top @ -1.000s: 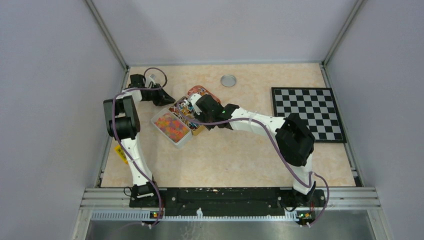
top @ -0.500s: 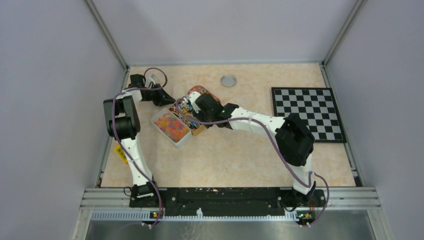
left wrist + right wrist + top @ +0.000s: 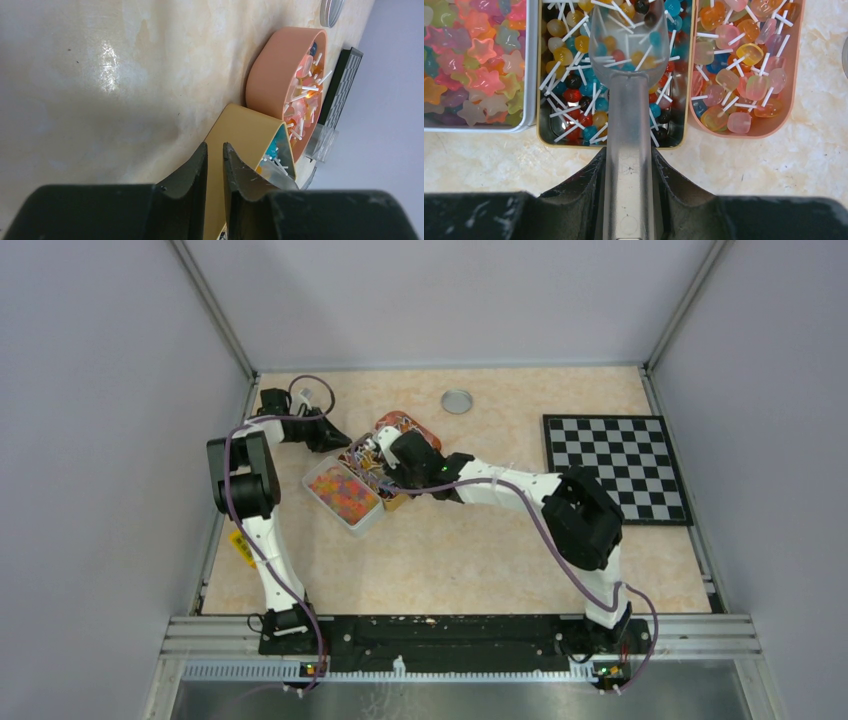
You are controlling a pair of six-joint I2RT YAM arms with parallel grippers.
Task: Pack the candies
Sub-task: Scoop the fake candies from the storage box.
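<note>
Arms (image 3: 500, 483) reach inward: right hand (image 3: 629, 155) clamps a scoop (image 3: 626, 45) over lollipops (image 3: 572, 95), left hand (image 3: 214, 150) sits slightly open by the yellow tin (image 3: 240, 130).

So the left arm (image 3: 245, 475) is folded and pointing forward, left gripper (image 3: 214, 150) jaws just a sliver apart. The right arm (image 3: 520, 485) stretches leftward, right gripper (image 3: 629, 155) clamped on a scoop (image 3: 628, 50) handle.

The beige surface (image 3: 470, 550) carries a white tray (image 3: 474, 129), tan box (image 3: 240, 130) and pink box (image 3: 265, 80) side by side, a round lid (image 3: 457, 401), a checkerboard (image 3: 615, 468).
</note>
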